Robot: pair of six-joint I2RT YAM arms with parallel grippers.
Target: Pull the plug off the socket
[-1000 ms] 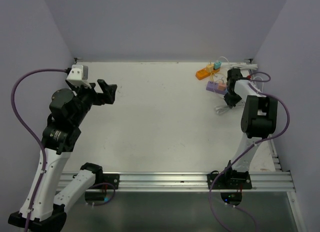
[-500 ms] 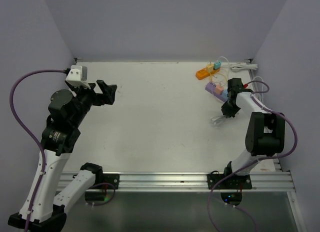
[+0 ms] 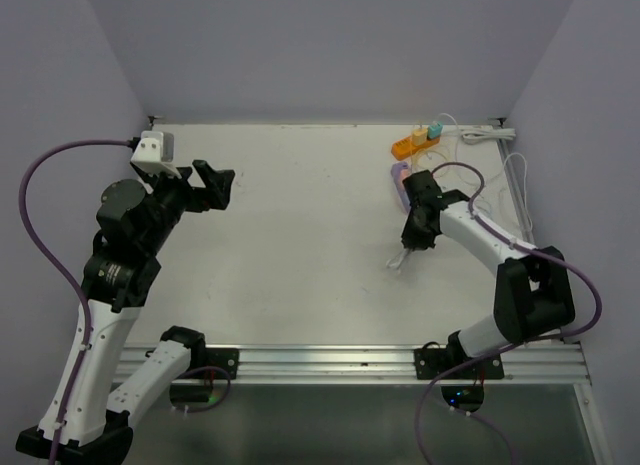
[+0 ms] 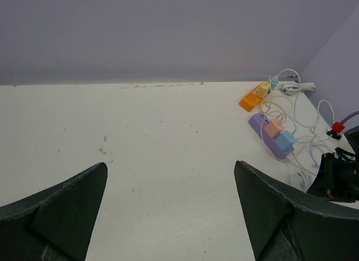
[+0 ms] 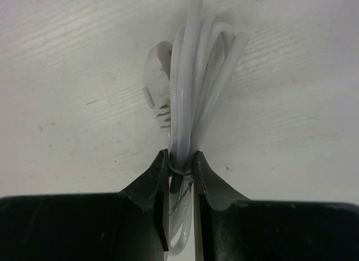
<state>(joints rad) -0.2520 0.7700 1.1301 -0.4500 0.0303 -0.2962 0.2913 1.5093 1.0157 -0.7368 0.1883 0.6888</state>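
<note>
Pinching the bundled white cable [image 5: 193, 76] tight, my right gripper [image 5: 181, 160] holds it just over the table [image 3: 300, 235]. The white plug [image 5: 156, 81] shows bare prongs, well apart from the purple power strip [image 4: 259, 123]. I judge the pull still under way, with the purple strip dragging along. My left gripper [image 3: 213, 185] hangs spread, idle.

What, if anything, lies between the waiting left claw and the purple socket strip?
Nothing visible: only bare table separates the left gripper from the purple socket strip. The right gripper, near the strip, is shut on a white cable bundle.
</note>
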